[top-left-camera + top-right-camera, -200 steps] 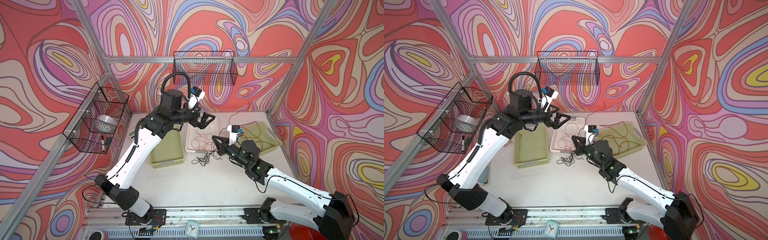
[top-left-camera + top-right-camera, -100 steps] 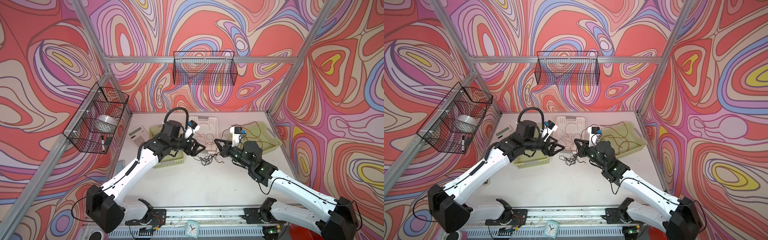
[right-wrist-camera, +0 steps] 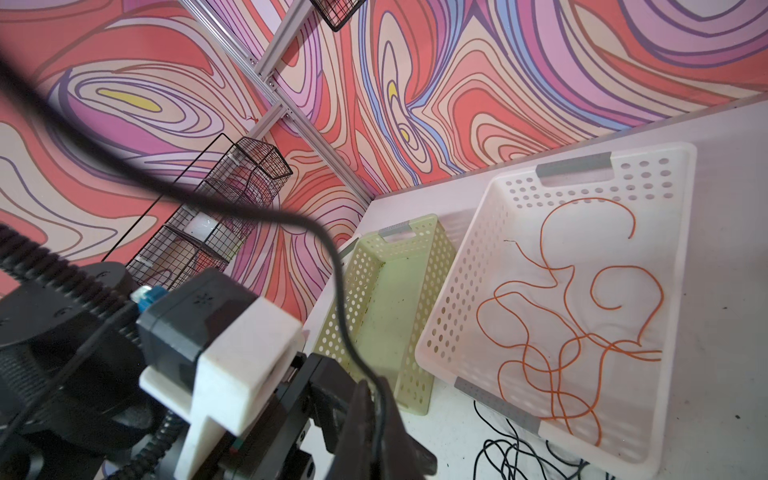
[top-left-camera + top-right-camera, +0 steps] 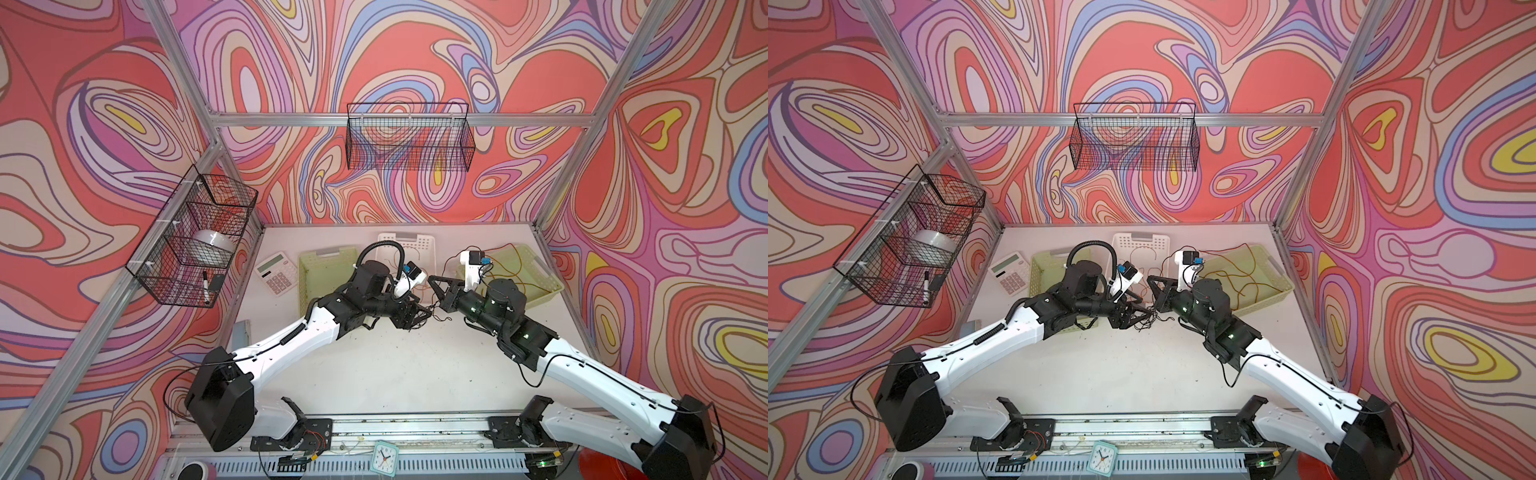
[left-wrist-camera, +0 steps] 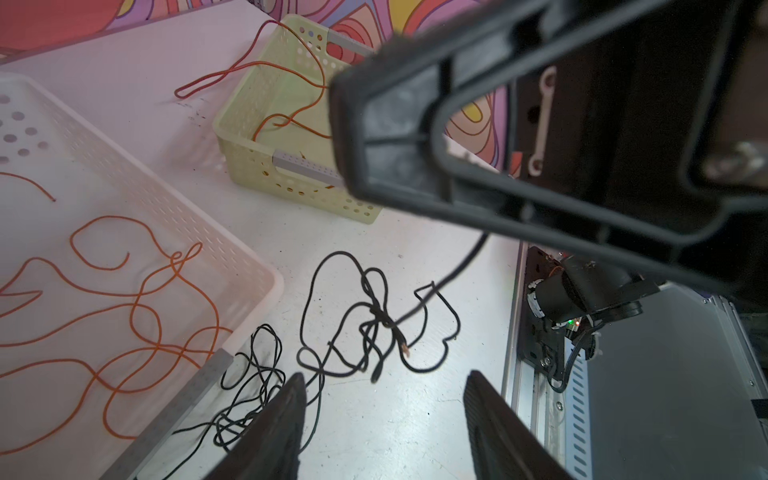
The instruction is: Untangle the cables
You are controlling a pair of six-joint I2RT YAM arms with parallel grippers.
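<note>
At the table's left edge sit a calculator (image 4: 277, 273) and a pale green basket (image 4: 328, 254) that looks empty. Next, the left gripper (image 5: 384, 376) hovers low over the black cables (image 5: 374, 316), its jaws partway apart with nothing between them. The black cables hang knotted in the air, with part of them in a loose heap on the bare table, just beside a corner of the white basket (image 5: 166, 199), which holds loose orange cables (image 5: 137, 299). Right of the heap, the right gripper (image 3: 374, 411) is pinched closed on one black strand that runs up taut from the knot. Farthest right, a second green basket (image 5: 249, 166) holds more orange cables, one loop spilling over its rim. These wires look light, limp and a little springy, likely to slide rather than resist. A loop just beside the knot seems the best hold. Open tabletop lies toward the front rail (image 4: 415, 424); the white basket's wall crowds the far side.
</note>
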